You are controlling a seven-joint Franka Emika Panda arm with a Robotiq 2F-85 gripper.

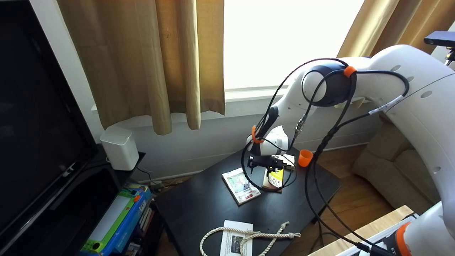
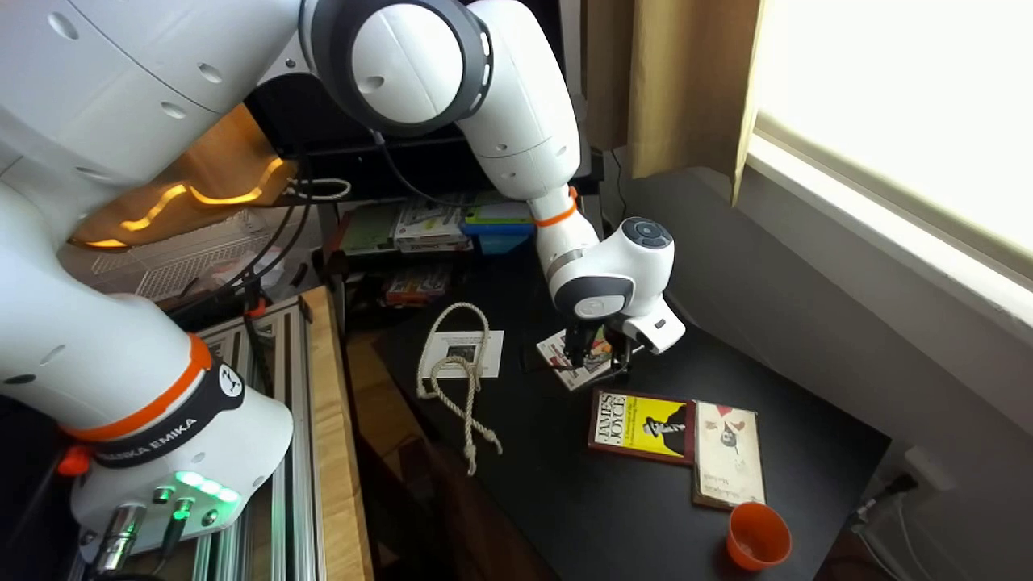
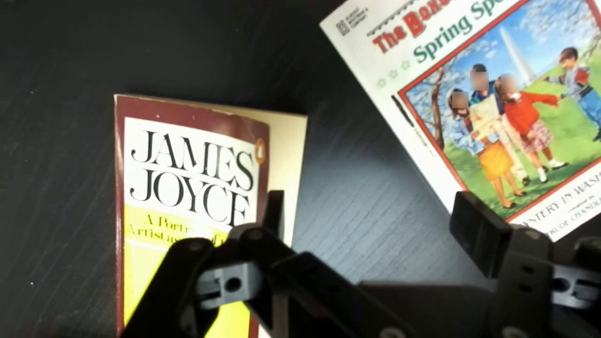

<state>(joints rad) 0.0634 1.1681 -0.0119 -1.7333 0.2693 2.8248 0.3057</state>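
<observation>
My gripper (image 3: 371, 206) is open and empty above the black table (image 1: 192, 202); it also shows in both exterior views (image 1: 260, 171) (image 2: 597, 365). In the wrist view, the left finger overlaps the right edge of a maroon-and-yellow James Joyce book (image 3: 188, 188) (image 2: 641, 425). The right finger overlaps the edge of a white picture book (image 3: 493, 131) (image 1: 241, 186). Bare table shows between the fingers. I cannot tell the exact height above the books. A cream book (image 2: 729, 452) lies against the James Joyce book, with an orange cup (image 2: 757, 537) (image 1: 305, 158) near it.
A knotted rope (image 1: 266, 235) (image 2: 468, 403) lies over a printed sheet (image 1: 227, 245) (image 2: 491, 347) on the table. A white box (image 1: 121, 149) stands beside a large screen (image 1: 35, 106). A curtain (image 1: 135, 71) and window sill (image 2: 888, 210) border the table's wall side. Cables loop around the arm.
</observation>
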